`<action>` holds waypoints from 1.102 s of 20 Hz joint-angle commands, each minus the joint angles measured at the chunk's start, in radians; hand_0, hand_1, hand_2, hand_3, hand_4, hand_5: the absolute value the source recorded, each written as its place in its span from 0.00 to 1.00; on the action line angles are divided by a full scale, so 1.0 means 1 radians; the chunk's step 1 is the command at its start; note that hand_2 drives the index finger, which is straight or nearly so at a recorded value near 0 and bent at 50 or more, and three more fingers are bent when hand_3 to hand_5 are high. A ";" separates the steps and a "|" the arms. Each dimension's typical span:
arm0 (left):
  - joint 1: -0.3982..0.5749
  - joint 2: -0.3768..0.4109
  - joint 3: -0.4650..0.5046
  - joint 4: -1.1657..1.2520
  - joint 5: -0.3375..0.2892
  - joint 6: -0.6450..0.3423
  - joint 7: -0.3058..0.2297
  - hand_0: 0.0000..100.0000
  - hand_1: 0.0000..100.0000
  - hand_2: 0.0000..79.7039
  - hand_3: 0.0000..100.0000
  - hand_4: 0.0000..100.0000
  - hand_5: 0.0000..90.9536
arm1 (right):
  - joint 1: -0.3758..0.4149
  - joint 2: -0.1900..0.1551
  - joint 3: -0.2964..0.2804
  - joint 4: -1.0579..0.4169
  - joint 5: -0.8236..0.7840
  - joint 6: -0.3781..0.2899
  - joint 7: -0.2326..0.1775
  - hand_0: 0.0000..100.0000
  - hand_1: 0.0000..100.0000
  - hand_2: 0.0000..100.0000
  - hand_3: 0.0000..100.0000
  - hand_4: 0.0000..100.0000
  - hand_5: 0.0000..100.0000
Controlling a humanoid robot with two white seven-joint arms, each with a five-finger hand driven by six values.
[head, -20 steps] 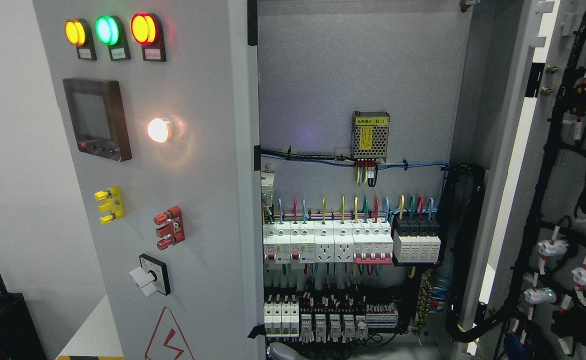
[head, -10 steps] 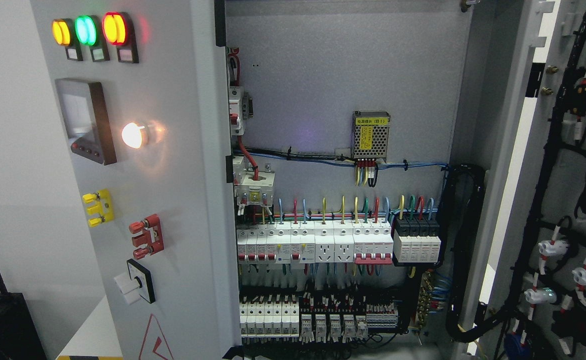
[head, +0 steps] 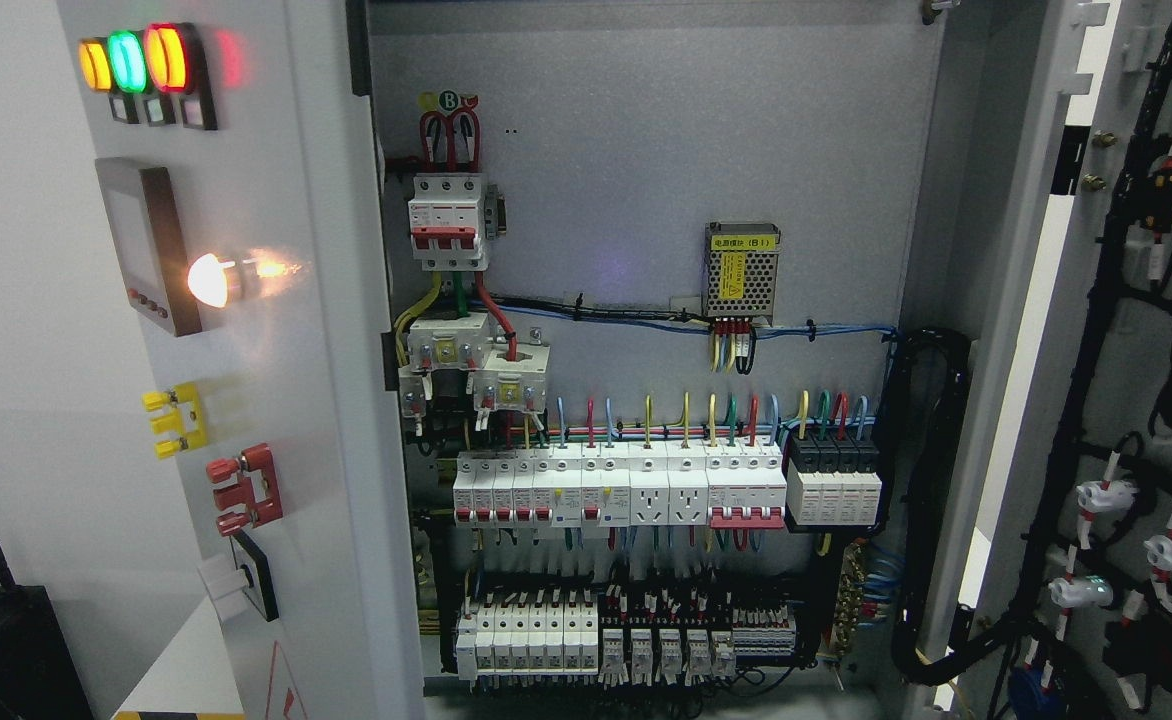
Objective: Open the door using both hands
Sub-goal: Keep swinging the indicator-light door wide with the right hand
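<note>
Industrial electrical room: open control cabinet [head: 646, 150], breaker rows [head: 616, 485], wiring looms right, indicator lamps [head: 131, 60] on left door [head: 286, 350].

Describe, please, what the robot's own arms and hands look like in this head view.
Neither arm nor hand shows in this view, so their colours, shapes and cables cannot be described. Only the cabinet is visible: the grey left door swung open, the right door open too, and rows of white breakers inside.

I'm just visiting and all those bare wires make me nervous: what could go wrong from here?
Two risks, as far as I can judge. The left door carries lit lamps and a protruding white lamp; swung further, these could strike something. The exposed breakers and wiring appear powered; neither robot hand is in view, so a blind reach could snag them.
</note>
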 commanded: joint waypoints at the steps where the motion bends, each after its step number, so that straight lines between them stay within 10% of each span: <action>1: 0.000 0.000 0.000 -0.032 0.000 -0.001 0.000 0.00 0.00 0.00 0.00 0.03 0.00 | 0.003 0.033 0.055 -0.022 0.001 0.002 -0.002 0.11 0.00 0.00 0.00 0.00 0.00; 22: 0.000 0.000 0.000 -0.032 0.000 -0.001 0.000 0.00 0.00 0.00 0.00 0.03 0.00 | -0.006 0.105 0.113 -0.002 0.015 0.010 -0.011 0.11 0.00 0.00 0.00 0.00 0.00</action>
